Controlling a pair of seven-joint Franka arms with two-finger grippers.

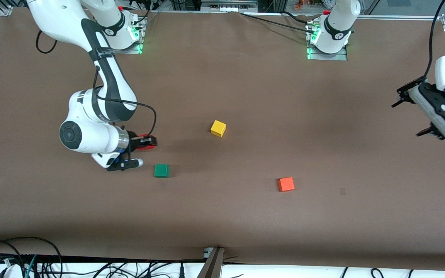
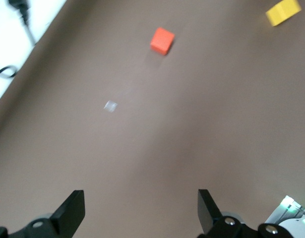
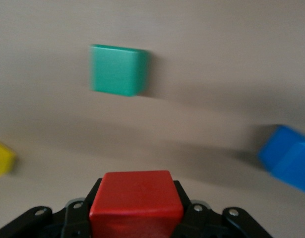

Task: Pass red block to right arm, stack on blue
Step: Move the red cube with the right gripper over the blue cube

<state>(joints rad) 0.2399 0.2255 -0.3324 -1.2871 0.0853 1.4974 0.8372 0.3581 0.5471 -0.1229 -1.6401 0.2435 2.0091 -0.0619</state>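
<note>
Jaws of right gripper [image 3: 137,218] clamp red block [image 3: 137,198]; left gripper [image 2: 140,210] spread; blue cube [image 3: 288,156] cropped.

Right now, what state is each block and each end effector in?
red block: gripped in the right end effector, off the table
blue block: on the table, nothing stacked on it
green block: on the table, free
yellow block: on the table, free
orange block: on the table, free
left end effector: open, empty, moving
</note>
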